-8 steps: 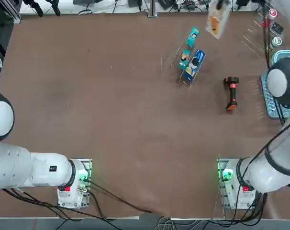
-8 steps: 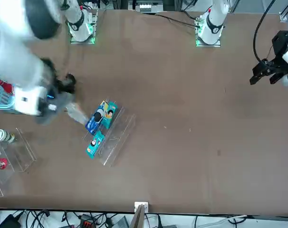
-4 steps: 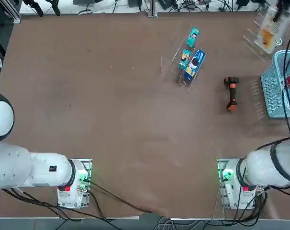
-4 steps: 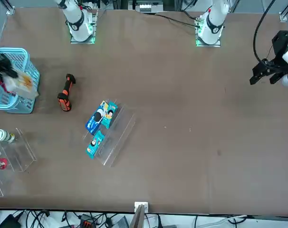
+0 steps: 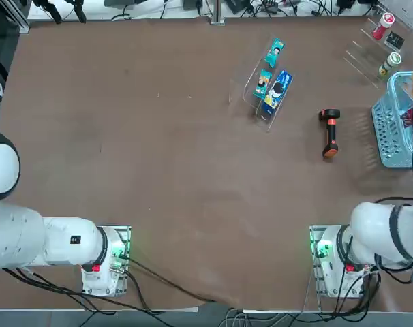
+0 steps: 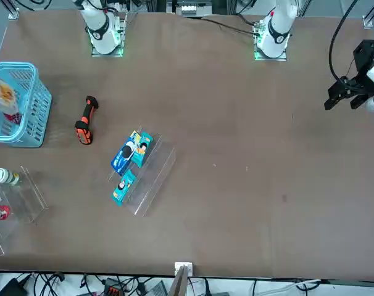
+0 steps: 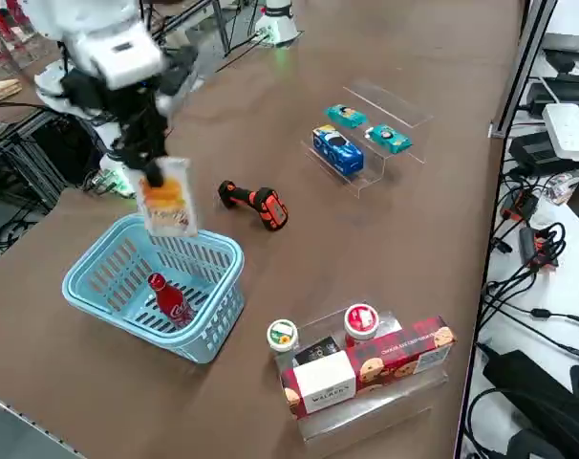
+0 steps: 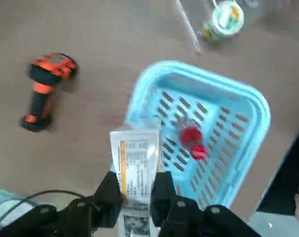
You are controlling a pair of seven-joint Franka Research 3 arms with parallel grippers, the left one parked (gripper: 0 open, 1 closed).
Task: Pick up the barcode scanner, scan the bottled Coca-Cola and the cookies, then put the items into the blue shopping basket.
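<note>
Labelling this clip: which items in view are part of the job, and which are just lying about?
Part of the job:
- barcode scanner, on the table
- Coca-Cola bottle, in the basket
- cookies packet, in the right tool
- blue shopping basket

Just lying about:
- blue snack packet
- two teal packets
- red-and-black cookie box
- two capped bottles

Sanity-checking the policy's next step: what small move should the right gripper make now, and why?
Probably shift a little farther over the blue basket, then lower and release. The right gripper is shut on the cookies, which hang upright near the basket's edge; the Coca-Cola already lies inside, and the scanner rests on the table.
</note>
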